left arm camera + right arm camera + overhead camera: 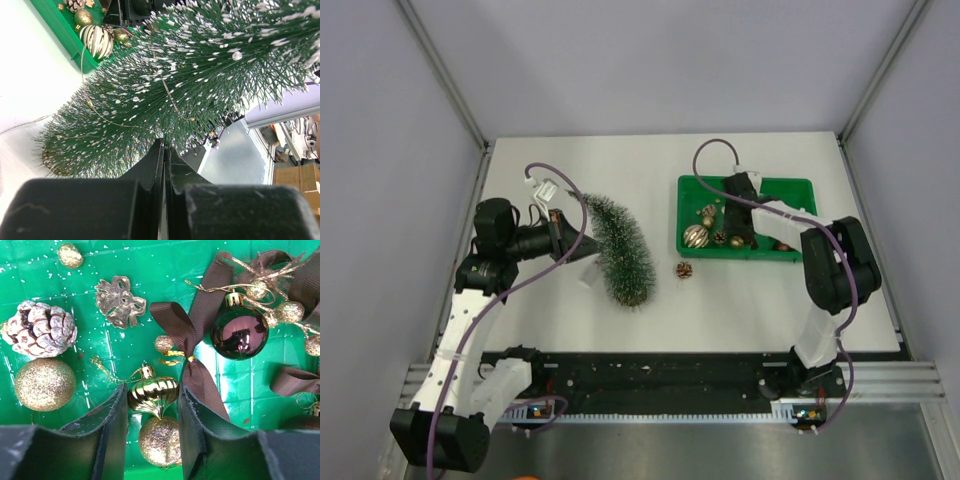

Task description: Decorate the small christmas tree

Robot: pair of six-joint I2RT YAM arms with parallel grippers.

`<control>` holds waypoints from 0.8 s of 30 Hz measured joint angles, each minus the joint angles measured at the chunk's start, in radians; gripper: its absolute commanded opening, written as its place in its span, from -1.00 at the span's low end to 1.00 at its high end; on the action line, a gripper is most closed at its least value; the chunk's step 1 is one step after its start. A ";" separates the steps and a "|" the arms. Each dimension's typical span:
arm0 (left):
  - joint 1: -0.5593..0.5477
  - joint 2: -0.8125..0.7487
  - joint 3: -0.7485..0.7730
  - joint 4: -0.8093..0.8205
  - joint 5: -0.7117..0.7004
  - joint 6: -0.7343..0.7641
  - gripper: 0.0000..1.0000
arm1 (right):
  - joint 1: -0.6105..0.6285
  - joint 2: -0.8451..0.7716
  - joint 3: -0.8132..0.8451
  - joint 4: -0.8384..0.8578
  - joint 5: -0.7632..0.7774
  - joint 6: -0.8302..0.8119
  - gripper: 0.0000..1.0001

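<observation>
- Left gripper (577, 251): jaws pressed together, tips in the bristles of the small christmas tree (620, 250), which is immediately to its right.
- Right gripper (152, 388), well apart from the tree, in the green tray (150, 270): jaws flank a gold ribbed ornament (152, 396); grip unclear.

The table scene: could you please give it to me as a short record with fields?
tree: small christmas tree, left of centre on the table
tray: green tray, right of the tree, holding ornaments
left gripper: shut, tips at the tree's bristles
right gripper: jaws either side of a ribbed gold ornament in the tray, grip unclear
loose item: small brown ornament on the table between tree and tray
</observation>
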 measured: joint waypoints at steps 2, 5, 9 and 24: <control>0.000 0.000 0.000 0.000 0.000 0.000 -1.00 | -0.001 0.000 0.000 0.003 -0.003 0.000 -0.52; 0.000 0.000 0.000 0.000 0.000 0.000 -1.00 | -0.002 -0.002 0.000 0.006 -0.013 0.001 -0.62; 0.000 0.000 0.000 0.000 0.000 0.001 -1.00 | -0.003 -0.043 0.000 -0.005 -0.043 0.000 -0.65; 0.000 0.000 0.000 0.000 0.000 0.003 -1.00 | -0.005 -0.605 -0.087 0.044 -0.502 -0.018 -0.64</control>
